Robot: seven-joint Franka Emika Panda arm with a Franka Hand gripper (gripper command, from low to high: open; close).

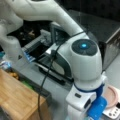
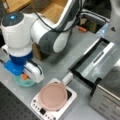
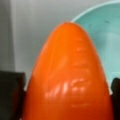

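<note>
carrot [image 3: 67,75] between end effector [image 2: 25,76] fingers, above bowl [image 2: 21,82], pan [image 2: 53,96] on hotplate [image 2: 40,108] to a front view's right

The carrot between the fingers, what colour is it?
Bright orange; the carrot shows best in the wrist view, over a pale teal bowl.

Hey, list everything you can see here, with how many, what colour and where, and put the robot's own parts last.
carrot: one, orange, between the pincer's fingers, above the bowl.
bowl: one, pale teal, on the table at a front view's left, under the pincer.
pan: one, pink, on the hotplate.
hotplate: one, white, at a front view's bottom.
oven: one, silver, door open, at a front view's right.
wooden board: one, light brown, at a front view's bottom left.
table: one, grey.
arm: one, white and grey.
pincer: one, dark fingers either side of the carrot.
</note>
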